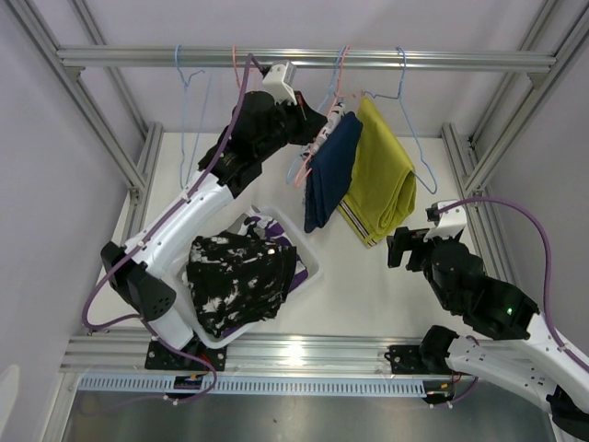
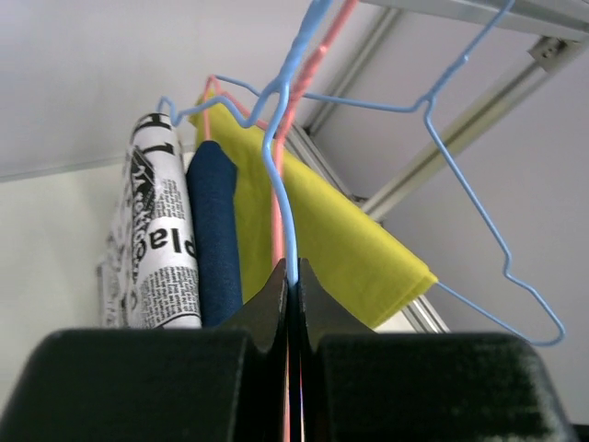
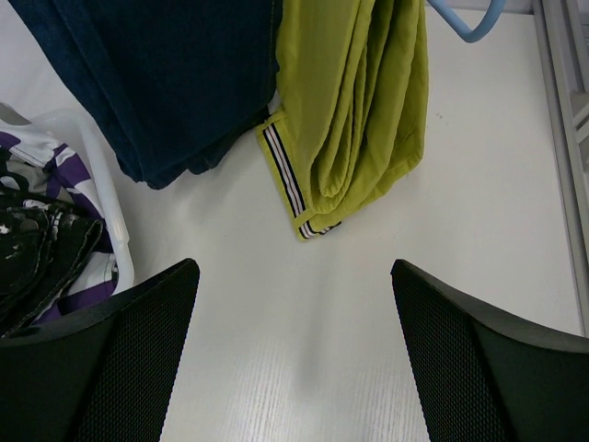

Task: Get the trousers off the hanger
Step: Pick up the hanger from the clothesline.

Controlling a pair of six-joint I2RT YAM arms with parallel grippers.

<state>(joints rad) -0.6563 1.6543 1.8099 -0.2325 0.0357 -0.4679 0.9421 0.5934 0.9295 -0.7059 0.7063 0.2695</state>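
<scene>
- Pale walls and a metal frame surround a white worktop (image 1: 396, 295). A rail (image 1: 304, 57) crosses the top, with wire hangers hooked over it.
- At left, a white basket (image 1: 311, 265) on the worktop holds the black-and-white splotched trousers (image 1: 239, 281). They lie on top of the purple camouflage trousers (image 1: 274, 226), and both pairs are off their hangers.
- My left gripper (image 2: 291, 276) is raised near the rail and clenched on the wire of a blue hanger (image 2: 276, 166). A pink wire runs just beside it.
- Beyond it hang the white printed trousers (image 2: 161, 249), the navy trousers (image 1: 331, 170) and the mustard trousers (image 1: 382, 175), side by side.
- I cannot tell which pair hangs on the wire I hold.
- At right, my right gripper (image 3: 294, 304) is held well above the worktop, spread wide and holding nothing. It faces the hems of the navy and mustard pairs.
- I judge two pairs done and three left, with the hanger now being moved.
- Next, my left gripper should lift the hanger off the rail and carry it left while my right stays still.
</scene>
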